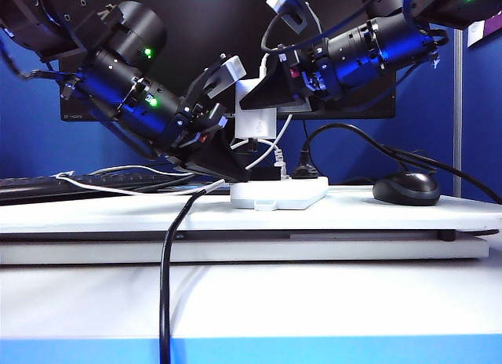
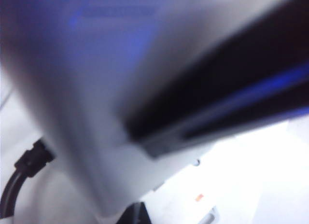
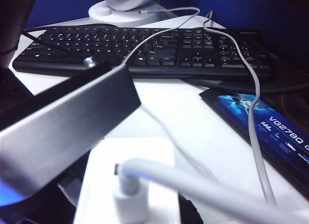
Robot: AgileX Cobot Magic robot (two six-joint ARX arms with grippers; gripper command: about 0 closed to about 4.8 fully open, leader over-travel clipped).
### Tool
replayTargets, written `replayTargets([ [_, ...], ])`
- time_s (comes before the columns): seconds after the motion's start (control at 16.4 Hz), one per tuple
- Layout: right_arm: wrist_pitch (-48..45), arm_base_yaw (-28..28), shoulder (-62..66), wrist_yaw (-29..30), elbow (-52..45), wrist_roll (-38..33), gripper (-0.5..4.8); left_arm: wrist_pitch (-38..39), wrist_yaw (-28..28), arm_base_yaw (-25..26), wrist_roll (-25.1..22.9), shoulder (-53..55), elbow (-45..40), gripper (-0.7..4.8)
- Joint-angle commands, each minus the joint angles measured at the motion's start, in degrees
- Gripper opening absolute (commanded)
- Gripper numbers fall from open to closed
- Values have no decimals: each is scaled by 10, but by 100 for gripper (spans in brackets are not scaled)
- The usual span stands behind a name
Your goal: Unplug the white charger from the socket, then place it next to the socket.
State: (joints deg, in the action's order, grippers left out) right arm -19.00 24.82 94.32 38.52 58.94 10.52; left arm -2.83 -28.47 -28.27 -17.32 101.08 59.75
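Grippers, two: left gripper (image 1: 227, 172), right gripper (image 1: 259, 105); one white charger (image 1: 256, 122).

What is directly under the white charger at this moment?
In the exterior view the white charger, held by the right end effector, hangs above the socket. Black plugs sit there. The left end effector hovers just above the socket, hiding the charger's outlet.

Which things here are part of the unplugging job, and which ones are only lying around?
For the job:
white charger, held by the right gripper
socket
left gripper, at the socket

Lying about:
mouse
keyboard
black cable
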Motion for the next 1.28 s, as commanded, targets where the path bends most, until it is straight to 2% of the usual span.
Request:
replayTargets([
  [0.06, -63, 6, -18, 34, 16, -2, 30, 92, 25, -4, -1, -2, -13, -5],
  [0.43, -17, -6, -40, 14, 16, 4, 30, 97, 32, -3, 0, -86, -13, -5],
  [0.61, 15, -31, -59, 9, 16, 4, 29, 106, 56, -3, 0, -134, -12, -5],
  [0.79, 53, -47, -68, 10, 16, 5, 20, 112, 55, -3, 4, -167, -12, -5],
  [1.28, 216, -68, -107, -12, 16, 56, 20, 139, 69, -3, 13, -211, 53, -5],
])
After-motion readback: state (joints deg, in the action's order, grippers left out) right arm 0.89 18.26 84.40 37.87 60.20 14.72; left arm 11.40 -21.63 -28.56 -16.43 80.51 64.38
